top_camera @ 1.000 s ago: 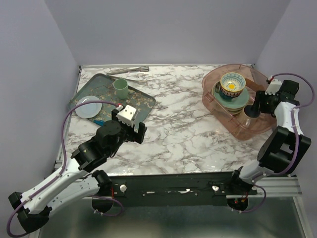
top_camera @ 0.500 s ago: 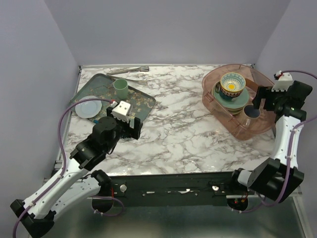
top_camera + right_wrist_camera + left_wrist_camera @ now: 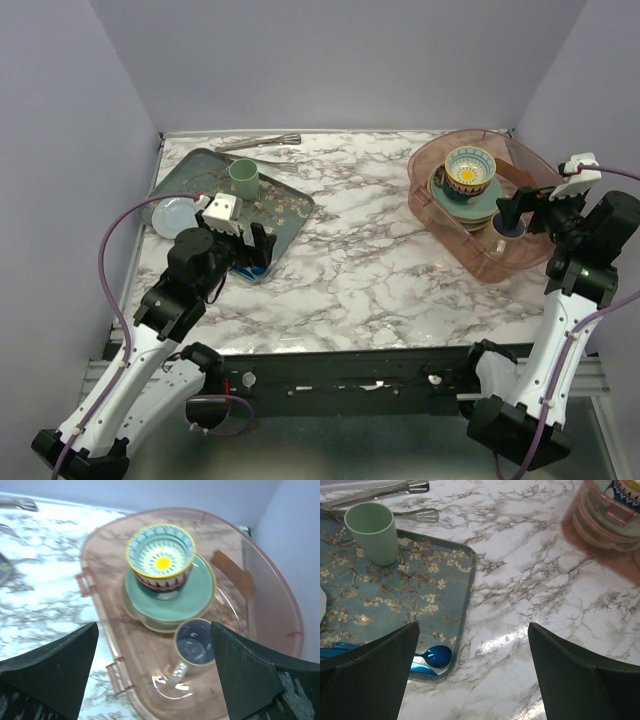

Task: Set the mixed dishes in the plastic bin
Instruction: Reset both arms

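The plastic bin (image 3: 520, 262) stands at the table's right. Inside it the blue-yellow patterned bowl (image 3: 160, 555) sits on a mint green plate (image 3: 195, 600), with a cream plate (image 3: 131, 607) underneath. A grey-blue cup (image 3: 195, 642) stands upright on the bin floor beside the stack. Above that cup hangs my right gripper (image 3: 155, 680), open and holding nothing. My left gripper (image 3: 475, 680) is open over the near right corner of the dark-green floral tray (image 3: 420, 595). A pale blue plate (image 3: 175, 213) rests at the tray's left edge.
On the tray are a green cup (image 3: 372, 532) and blue spoons (image 3: 432, 656). Metal tongs (image 3: 385, 515) lie behind the tray near the back wall. Bare marble (image 3: 370, 250) stretches between tray and bin.
My right gripper opened, let go of the grey-blue cup in the bin and drew up and to the right. My left gripper swung left, back over the tray's corner.
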Robot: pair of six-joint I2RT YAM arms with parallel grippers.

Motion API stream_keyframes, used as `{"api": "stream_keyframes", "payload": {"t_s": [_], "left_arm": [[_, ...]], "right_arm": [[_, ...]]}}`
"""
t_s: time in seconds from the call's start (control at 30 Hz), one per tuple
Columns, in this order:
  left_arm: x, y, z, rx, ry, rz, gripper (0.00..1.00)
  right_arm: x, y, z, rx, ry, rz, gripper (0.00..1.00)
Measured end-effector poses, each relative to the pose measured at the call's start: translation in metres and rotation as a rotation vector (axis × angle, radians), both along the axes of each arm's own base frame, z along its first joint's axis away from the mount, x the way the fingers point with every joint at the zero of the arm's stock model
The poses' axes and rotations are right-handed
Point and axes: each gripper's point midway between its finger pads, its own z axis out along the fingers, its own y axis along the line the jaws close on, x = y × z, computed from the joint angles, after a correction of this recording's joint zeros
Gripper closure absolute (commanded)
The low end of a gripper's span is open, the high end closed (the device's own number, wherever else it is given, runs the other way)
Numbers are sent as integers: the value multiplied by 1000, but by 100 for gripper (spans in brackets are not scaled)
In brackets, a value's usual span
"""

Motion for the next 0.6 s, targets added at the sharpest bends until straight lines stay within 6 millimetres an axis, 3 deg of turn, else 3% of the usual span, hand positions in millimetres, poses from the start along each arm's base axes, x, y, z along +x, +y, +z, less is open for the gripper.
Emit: {"api": "stream_keyframes", "payload": {"t_s": [0.13, 0.27, 0.6], "left_arm": [[0, 0, 2, -45, 13, 6, 1], [-2, 0, 9, -74, 6, 7, 1], [-21, 15, 48, -120, -91, 31, 1]], "right_arm": [[-16, 29, 24, 52, -77, 85, 0], [-27, 54, 35, 142, -97, 170, 0], [-47, 80, 50, 273, -111, 220, 0]]}}
